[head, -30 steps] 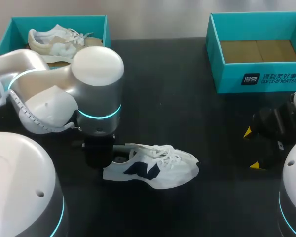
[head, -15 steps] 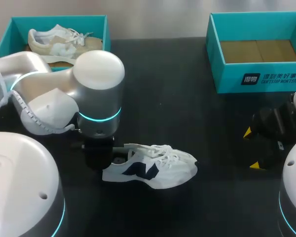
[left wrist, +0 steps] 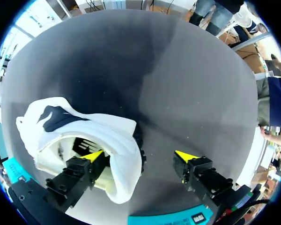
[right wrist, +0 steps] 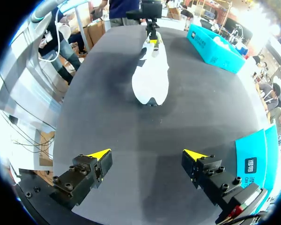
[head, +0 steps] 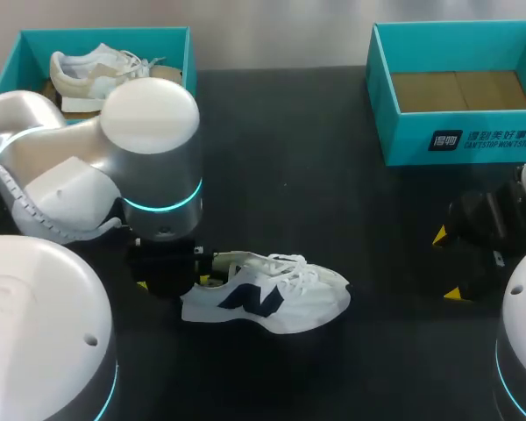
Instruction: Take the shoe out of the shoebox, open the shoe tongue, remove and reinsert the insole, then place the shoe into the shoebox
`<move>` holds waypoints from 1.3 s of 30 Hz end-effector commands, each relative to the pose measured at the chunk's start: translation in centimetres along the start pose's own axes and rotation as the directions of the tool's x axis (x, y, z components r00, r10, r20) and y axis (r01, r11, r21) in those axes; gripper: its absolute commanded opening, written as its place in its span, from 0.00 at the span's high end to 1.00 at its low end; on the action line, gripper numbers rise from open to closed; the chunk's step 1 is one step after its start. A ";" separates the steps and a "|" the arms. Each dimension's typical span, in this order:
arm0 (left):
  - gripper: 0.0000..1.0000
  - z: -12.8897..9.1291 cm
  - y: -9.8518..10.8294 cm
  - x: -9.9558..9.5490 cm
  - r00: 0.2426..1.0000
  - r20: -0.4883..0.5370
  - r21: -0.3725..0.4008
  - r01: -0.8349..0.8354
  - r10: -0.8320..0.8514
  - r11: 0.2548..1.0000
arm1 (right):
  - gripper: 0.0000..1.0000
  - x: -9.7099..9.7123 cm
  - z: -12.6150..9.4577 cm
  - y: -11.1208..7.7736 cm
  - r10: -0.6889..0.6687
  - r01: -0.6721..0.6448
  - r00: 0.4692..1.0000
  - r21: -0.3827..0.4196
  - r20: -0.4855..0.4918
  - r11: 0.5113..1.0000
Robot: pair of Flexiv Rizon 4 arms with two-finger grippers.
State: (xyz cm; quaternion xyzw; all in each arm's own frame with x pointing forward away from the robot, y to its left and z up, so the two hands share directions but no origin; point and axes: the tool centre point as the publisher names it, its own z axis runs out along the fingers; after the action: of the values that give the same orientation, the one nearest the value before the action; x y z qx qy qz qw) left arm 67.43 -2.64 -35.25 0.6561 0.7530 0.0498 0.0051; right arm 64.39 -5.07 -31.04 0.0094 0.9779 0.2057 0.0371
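White shoe (head: 267, 294) on the table (head: 333, 158). Left claw (left wrist: 140, 155) wide, 1 finger inside the heel opening; right claw (right wrist: 147, 154) wide, well apart. Light, soft upper; likely best gripped at stiffer heel collar.

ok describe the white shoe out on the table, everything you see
The white shoe is a low sneaker with white laces and a dark navy side mark. It stands on its sole on the black table, toe toward the right gripper. One finger of the open left gripper sits inside its heel opening.
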 end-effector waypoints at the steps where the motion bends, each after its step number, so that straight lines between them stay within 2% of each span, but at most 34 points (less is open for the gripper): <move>1: 0.00 -4.7 -1.1 2.7 0.993 0.114 -0.005 -0.001 0.002 1.000 | 0.00 0.1 0.0 0.1 0.000 0.000 1.000 0.004 0.002 1.000; 7: 0.00 -8.8 -2.0 3.9 0.969 0.237 0.036 0.060 -0.067 0.998 | 0.00 0.1 0.0 0.1 0.000 0.000 1.000 0.004 0.002 1.000; 14: 0.00 -11.9 -2.9 5.4 0.914 0.357 0.135 0.155 -0.193 0.979 | 0.00 0.1 0.0 0.1 0.000 0.000 1.000 0.004 0.002 1.000; 25: 0.00 -12.7 -3.4 7.6 0.809 0.387 0.313 0.337 -0.443 0.888 | 0.00 0.1 0.0 0.1 0.000 0.000 1.000 0.004 0.002 1.000; 29: 0.00 -13.1 -3.2 8.3 0.806 0.421 0.389 0.255 -0.417 0.885 | 0.00 0.1 0.0 0.1 0.000 0.000 1.000 0.004 0.002 1.000; 39: 0.00 -13.1 -3.2 8.3 0.806 0.421 0.389 0.255 -0.417 0.885 | 0.00 0.1 0.0 0.1 0.000 0.000 1.000 0.004 0.002 1.000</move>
State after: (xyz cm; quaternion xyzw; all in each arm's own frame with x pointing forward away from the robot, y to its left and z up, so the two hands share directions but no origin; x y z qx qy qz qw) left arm 62.88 4.02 -21.94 0.5005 0.8314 -0.2304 0.0728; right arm 64.39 -5.08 -31.04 0.0094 0.9779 0.2057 0.0371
